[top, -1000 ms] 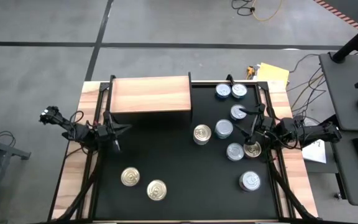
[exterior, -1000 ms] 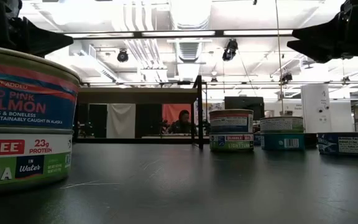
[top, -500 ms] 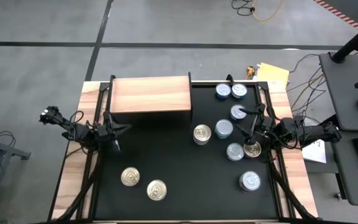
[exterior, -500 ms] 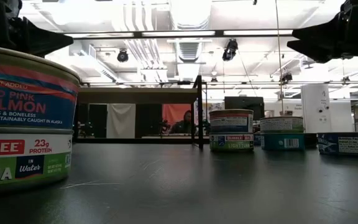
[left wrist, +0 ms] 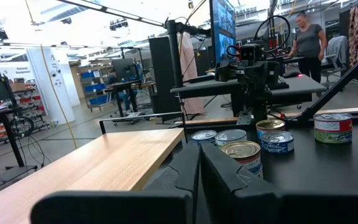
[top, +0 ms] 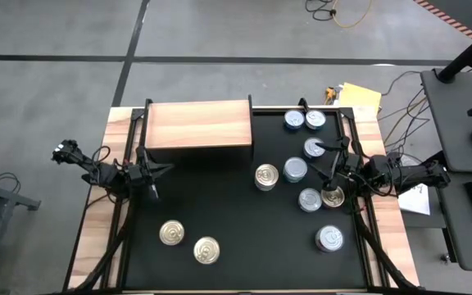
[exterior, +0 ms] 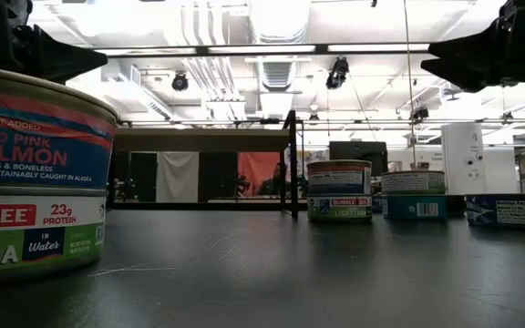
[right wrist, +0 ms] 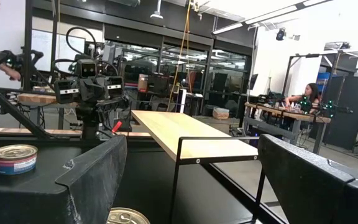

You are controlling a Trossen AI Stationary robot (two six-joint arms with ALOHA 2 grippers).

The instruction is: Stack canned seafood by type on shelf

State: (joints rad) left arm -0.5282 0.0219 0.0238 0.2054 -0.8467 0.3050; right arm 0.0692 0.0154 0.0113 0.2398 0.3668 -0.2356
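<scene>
Grippers (top: 332, 168) (top: 156, 170) apparently hover, shelf (top: 199, 124) bare.

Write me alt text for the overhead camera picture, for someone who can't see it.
Seen from above, a black table holds a bare wooden shelf and ten scattered seafood cans: two gold-topped at front left, the rest on the right. The shut left gripper waits near the shelf, while the open right gripper hovers among the right-hand cans.
</scene>
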